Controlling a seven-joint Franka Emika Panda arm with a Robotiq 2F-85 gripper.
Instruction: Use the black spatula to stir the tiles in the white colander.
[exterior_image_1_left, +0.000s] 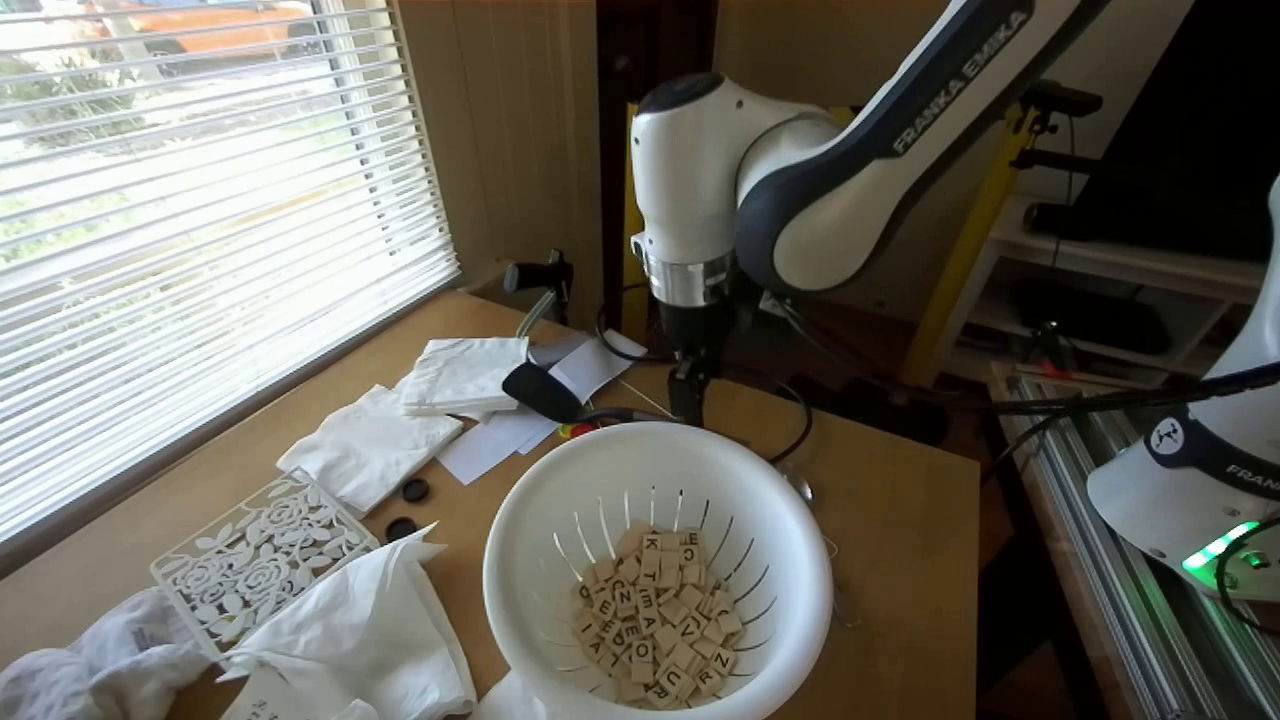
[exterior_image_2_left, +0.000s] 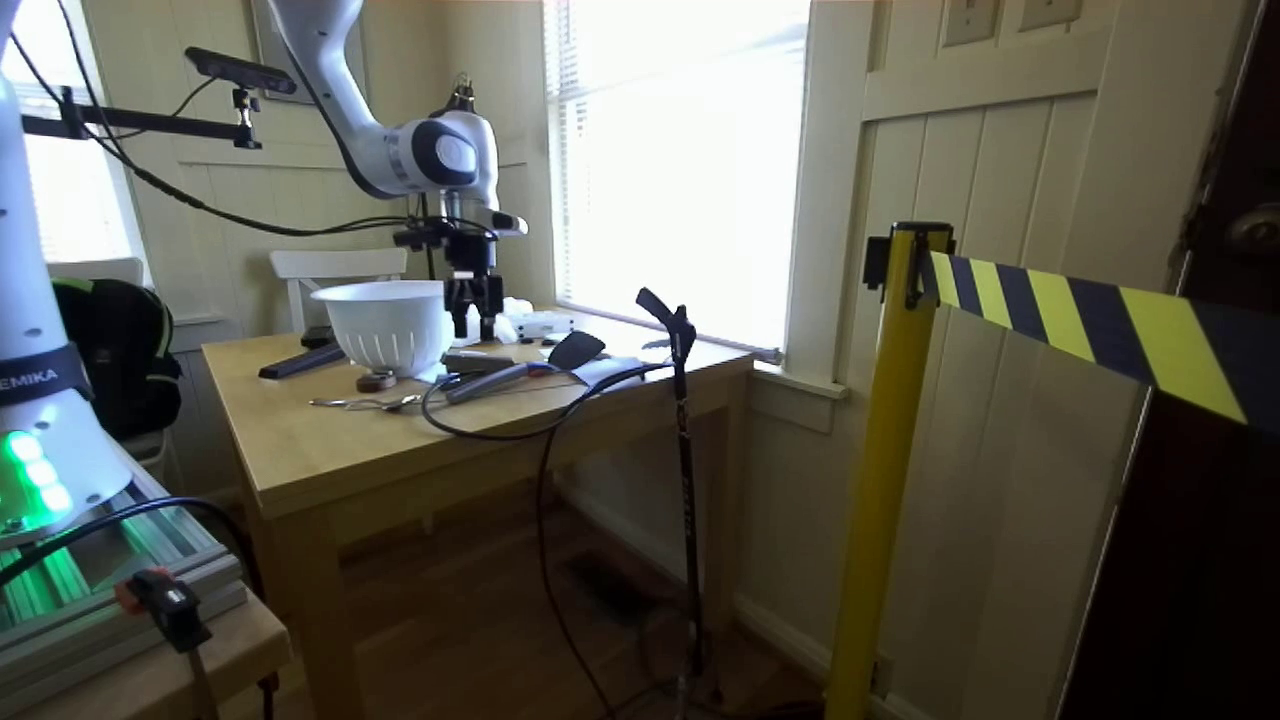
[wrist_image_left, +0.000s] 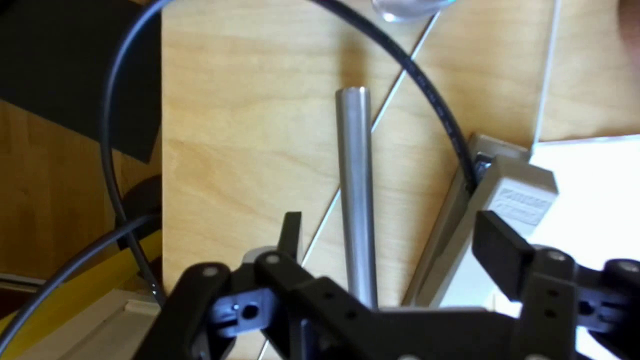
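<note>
You are holding the claw, jaws parted, above the metal handle of the black spatula, which is resting beside the white colander of tiles. You are apparently preparing pickup; next, you should be lowering and clamping the handle.

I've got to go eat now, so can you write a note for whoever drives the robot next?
The tool is open and empty, beside the colander, not over it.
The spatula is next to the colander; a metal handle, probably its own, shows in the tool's gap, ungripped.
The tiles are inside the colander.
Done: tiles in the colander; spatula not picked up yet.
Left: grip the spatula, then stir the tiles.
</note>
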